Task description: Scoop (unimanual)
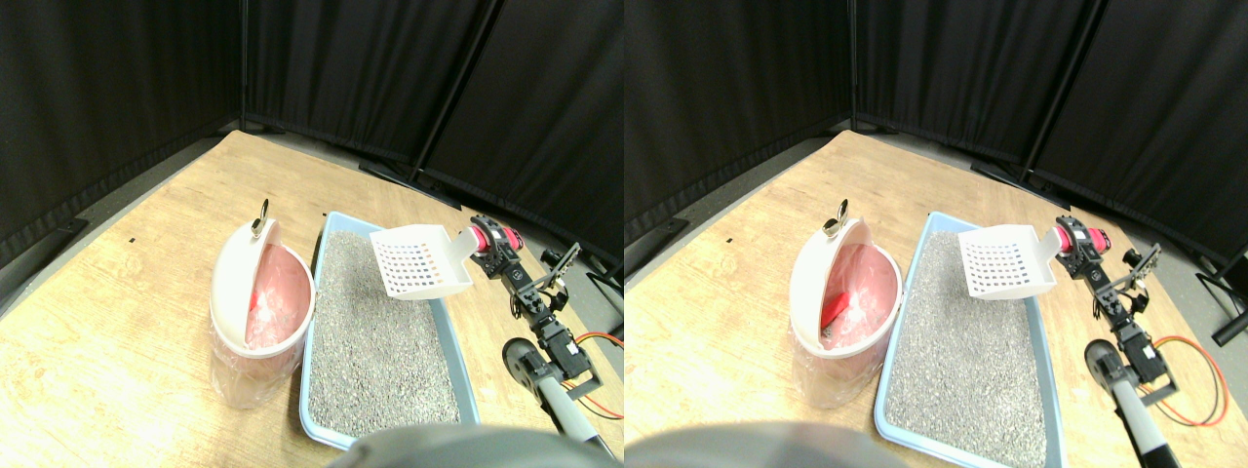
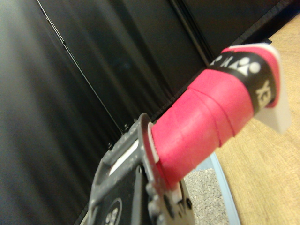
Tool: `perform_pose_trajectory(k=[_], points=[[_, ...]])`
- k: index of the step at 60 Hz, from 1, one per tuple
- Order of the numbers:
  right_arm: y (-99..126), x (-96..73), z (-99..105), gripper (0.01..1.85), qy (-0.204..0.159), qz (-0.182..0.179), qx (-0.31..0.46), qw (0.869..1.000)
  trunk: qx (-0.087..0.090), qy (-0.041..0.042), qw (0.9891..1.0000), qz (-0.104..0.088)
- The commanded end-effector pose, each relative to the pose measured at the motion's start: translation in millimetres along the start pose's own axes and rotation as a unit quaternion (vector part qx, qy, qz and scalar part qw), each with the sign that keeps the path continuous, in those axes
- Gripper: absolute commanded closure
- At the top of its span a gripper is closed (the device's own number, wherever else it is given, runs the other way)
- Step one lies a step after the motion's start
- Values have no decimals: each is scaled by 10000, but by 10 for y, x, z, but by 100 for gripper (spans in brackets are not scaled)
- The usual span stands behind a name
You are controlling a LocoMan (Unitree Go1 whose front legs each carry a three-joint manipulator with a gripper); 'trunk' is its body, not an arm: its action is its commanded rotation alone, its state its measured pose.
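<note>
Scoop point(image 1: 421, 259): slotted white pan, centre of frame, raised above litter tray point(image 1: 447, 331); red-wrapped handle point(image 2: 201, 126) running right and slightly up into right gripper point(image 1: 485, 241), clamped on it; bin point(image 1: 261, 297) to the left.

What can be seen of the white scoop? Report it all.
The white scoop looks like plastic: a boxy slotted blade with raised side walls and a handle wrapped in pink tape with a black printed band. It is lifted clear above the far end of the blue litter tray, tilted, its slotted face showing no litter. The right hand carries it by the handle.
</note>
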Motion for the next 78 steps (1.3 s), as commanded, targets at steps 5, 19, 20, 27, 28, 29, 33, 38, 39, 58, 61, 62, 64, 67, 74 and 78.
perform_pose_trajectory(k=[5, 19, 20, 27, 28, 29, 33, 38, 39, 58, 61, 62, 64, 67, 74, 78], points=[[-28, -58, -12, 181, -362, 102, 246, 9990, -71, 62, 9999, -63], [-99, -177, -244, 181, -318, 3, 493, 9983, -24, 102, 9999, -108], [-99, -177, -244, 181, -318, 3, 493, 9983, -24, 103, 9999, -113], [-63, -237, -356, 181, -126, -210, 716, 9971, -9, 110, 9999, -128], [-63, -237, -356, 181, -126, -210, 716, 9971, 1, 109, 9998, -135], [-55, -244, -373, 181, -103, -226, 711, 9972, 1, 109, 9998, -135], [-39, -271, -433, 181, -83, -203, 823, 9964, 18, 123, 9998, -153], [-25, -295, -498, 181, -29, -334, 912, 9953, 48, 127, 9997, -192], [-26, -298, -509, 181, -39, -309, 931, 9952, 61, 130, 9997, -206], [-72, -398, -705, 181, -54, -548, 1123, 9921, 184, 167, 9992, -319], [-83, -424, -741, 181, 0, -658, 1216, 9904, 205, 171, 9991, -338], [-83, -424, -741, 181, 0, -658, 1216, 9904, 217, 175, 9990, -348], [-95, -445, -773, 181, 8, -630, 1184, 9910, 233, 177, 9989, -362], [-104, -478, -807, 181, 21, -710, 1176, 9905, 257, 185, 9988, -381], [-158, -533, -873, 181, -12, -793, 1180, 9898, 308, 186, 9984, -437], [-175, -567, -877, 181, -8, -876, 1198, 9889, 337, 199, 9982, -464]])
